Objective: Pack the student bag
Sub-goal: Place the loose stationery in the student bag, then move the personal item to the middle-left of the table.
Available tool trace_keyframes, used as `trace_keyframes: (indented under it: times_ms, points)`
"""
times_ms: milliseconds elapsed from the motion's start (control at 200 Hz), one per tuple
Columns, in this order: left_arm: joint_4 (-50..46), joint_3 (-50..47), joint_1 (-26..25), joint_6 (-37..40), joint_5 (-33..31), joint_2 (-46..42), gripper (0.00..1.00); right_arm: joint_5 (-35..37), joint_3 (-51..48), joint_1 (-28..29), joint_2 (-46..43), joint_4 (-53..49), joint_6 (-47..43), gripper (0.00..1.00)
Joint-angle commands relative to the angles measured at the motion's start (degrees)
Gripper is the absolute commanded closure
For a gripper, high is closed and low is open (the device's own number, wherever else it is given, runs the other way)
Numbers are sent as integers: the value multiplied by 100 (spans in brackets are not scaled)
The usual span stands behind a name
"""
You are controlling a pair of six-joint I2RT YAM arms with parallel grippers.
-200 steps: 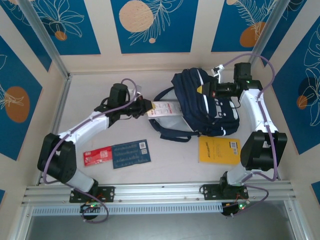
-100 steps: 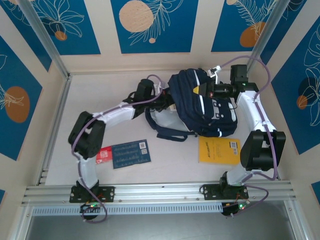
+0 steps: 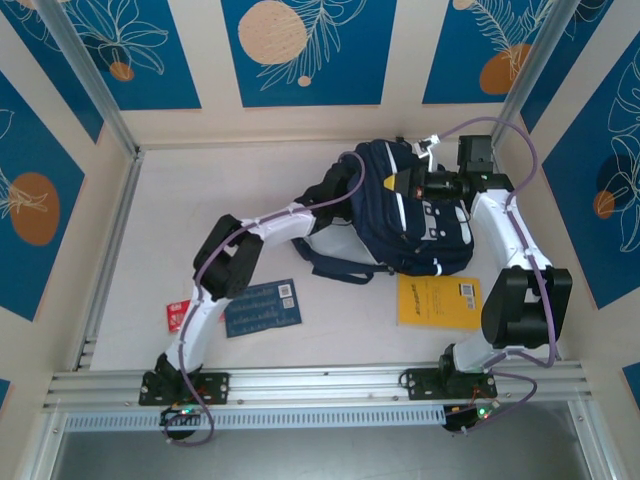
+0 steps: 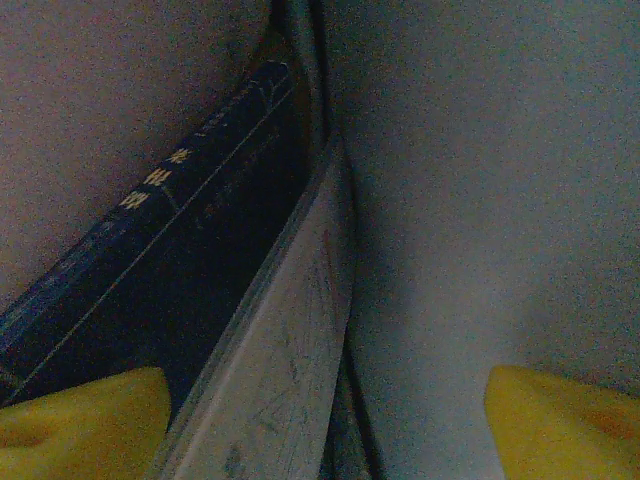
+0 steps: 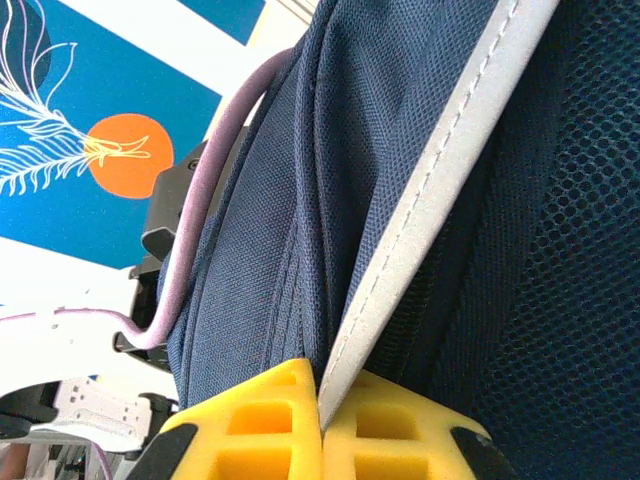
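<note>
On the bag's near side, a yellow book (image 3: 438,300), a blue book (image 3: 262,307) and a red card (image 3: 178,313) lie unpacked. The bag (image 3: 405,215) lies on the table (image 3: 160,220) just beyond the yellow book; the right gripper (image 5: 322,420) is pinched tight on its grey trim (image 5: 435,200), and if that thin fold slips, the mouth could sag onto the left arm. Deep inside the bag, the left gripper (image 4: 320,430) stands wide around a loose pale booklet (image 4: 290,370) beside a dark book (image 4: 170,260), so pulling out could snag fabric or drag the booklet along.
</note>
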Motion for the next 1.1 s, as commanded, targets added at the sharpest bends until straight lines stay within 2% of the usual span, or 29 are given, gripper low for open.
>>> trace_keyframes:
  times_ms: [0,275,470,680,765,830,875,920,1095]
  points:
    - [-380,-321,122,298,-79,-733,17,-407,64,67,-441,464,23,100]
    - [-590,-1509,534,442,135,-1709,17,0,-232,-29,-605,629,40,100]
    - [-1499,-2122,877,824,-288,-2426,18,589,-575,-10,-776,892,151,100]
    - [-3247,-2445,1318,1510,-1361,-3571,20,2200,-760,654,-626,857,-29,100]
    - [-4213,-2525,1343,1797,-2531,-4165,19,3054,-622,1055,-324,646,1,100]
    - [-4733,-2747,1431,1646,-3153,-4624,15,3977,-358,1354,-26,300,181,100]
    - [-5040,-2944,1566,1468,-3351,-4927,10,4628,-140,1469,187,29,422,100]
    - [-5302,-3210,1760,1252,-3440,-5209,8,4935,-18,1540,356,-113,540,100]
    - [-5667,-4317,2716,1194,-3149,-6009,5,6599,3,2205,518,111,223,63]
